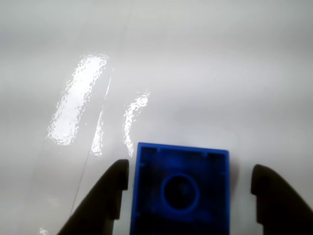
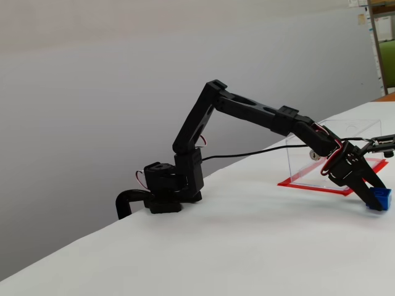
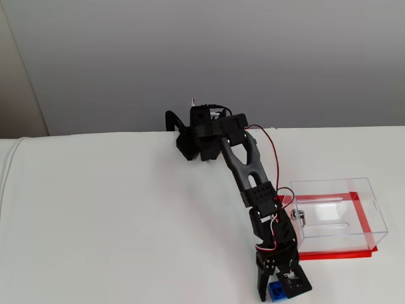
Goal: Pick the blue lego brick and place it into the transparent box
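Black two-finger gripper (image 1: 188, 188) down at the white table (image 1: 205, 73), jaws spread wide either side of the small bright-blue plastic lego brick (image 1: 180, 188). Left finger close beside the brick, right finger clearly apart. Nothing clamped. Brick (image 3: 276, 291) sits on the table just outside the clear rectangular plastic box (image 3: 335, 215), near its red base sheet (image 3: 335, 255).

— How does your arm stand?

— My base sits at the table's far edge. My upper arm rises from it, and my forearm runs out long and slopes down toward the tabletop.

— And your claw?

— My gripper (image 1: 186, 188) points down, fingers (image 1: 105, 205) spread either side of the blue lego brick (image 1: 180, 188): left close, right apart.
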Robot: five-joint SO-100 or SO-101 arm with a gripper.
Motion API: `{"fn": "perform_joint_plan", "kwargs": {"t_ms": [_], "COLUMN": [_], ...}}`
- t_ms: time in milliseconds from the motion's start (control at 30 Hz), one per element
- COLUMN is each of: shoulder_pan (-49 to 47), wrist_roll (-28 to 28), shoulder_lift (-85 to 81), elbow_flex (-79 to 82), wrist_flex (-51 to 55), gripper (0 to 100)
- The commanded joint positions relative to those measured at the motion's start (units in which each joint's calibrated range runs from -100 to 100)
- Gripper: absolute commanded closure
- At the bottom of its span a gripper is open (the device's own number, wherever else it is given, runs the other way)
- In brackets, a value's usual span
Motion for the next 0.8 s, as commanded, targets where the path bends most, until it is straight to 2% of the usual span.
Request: {"fn": "perform_joint_plan", "kwargs": {"t_ms": [0,133,367,767], "shoulder_pan": [-0.1,-0.3,-0.3,-0.3], "wrist_roll": [-0.4,-0.4,-0.4,-0.3], "shoulder_lift": [-0.9,-0.9,-0.9,-1.0], "elbow_flex": [-3.8,-3.6,-3.3,-3.8], "wrist_flex": [-0.8,-0.8,-0.8,-0.8], "gripper": [72,72,84,85]}}
